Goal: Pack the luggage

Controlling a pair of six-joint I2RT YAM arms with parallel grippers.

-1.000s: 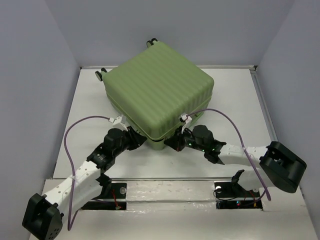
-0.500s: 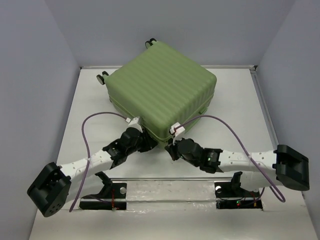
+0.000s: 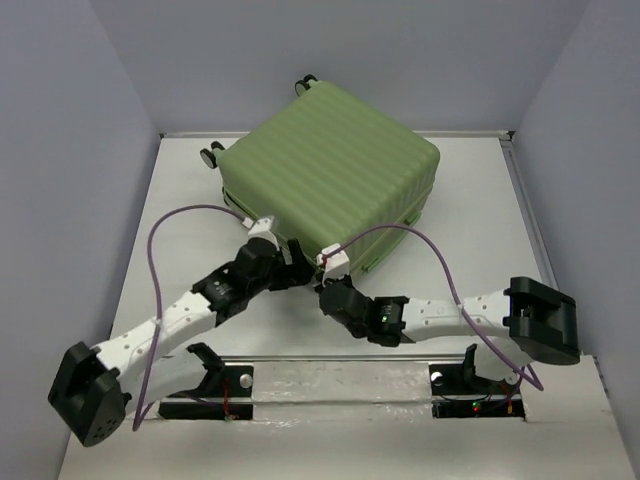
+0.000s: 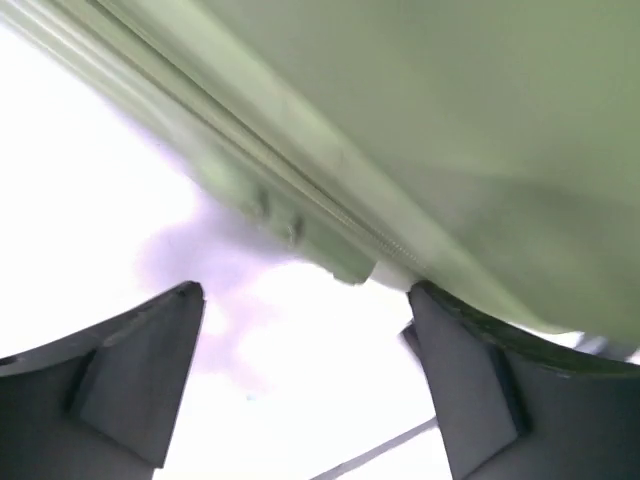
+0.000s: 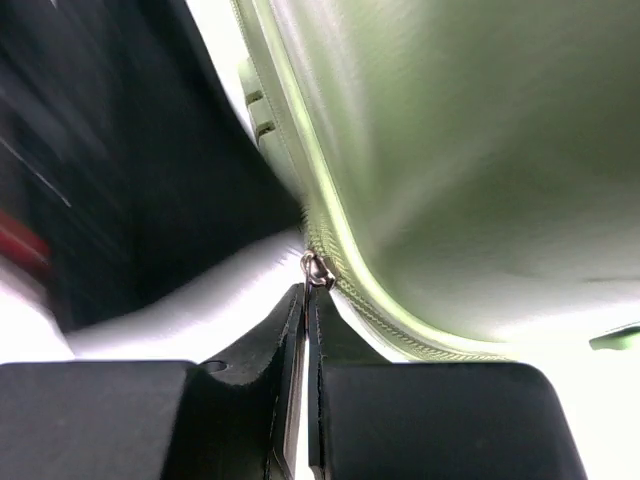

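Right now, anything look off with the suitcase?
Only the suitcase: it lies skewed on the table, one corner toward the near edge. Shell shut, nothing spilled or damaged. The right gripper pinches the zipper pull; left gripper open at that corner.

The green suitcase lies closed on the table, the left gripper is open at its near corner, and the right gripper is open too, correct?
Not quite: the right gripper is shut on the zipper pull at the luggage seam, as the right wrist view shows. The left gripper is open at the near corner, and the luggage lies closed.
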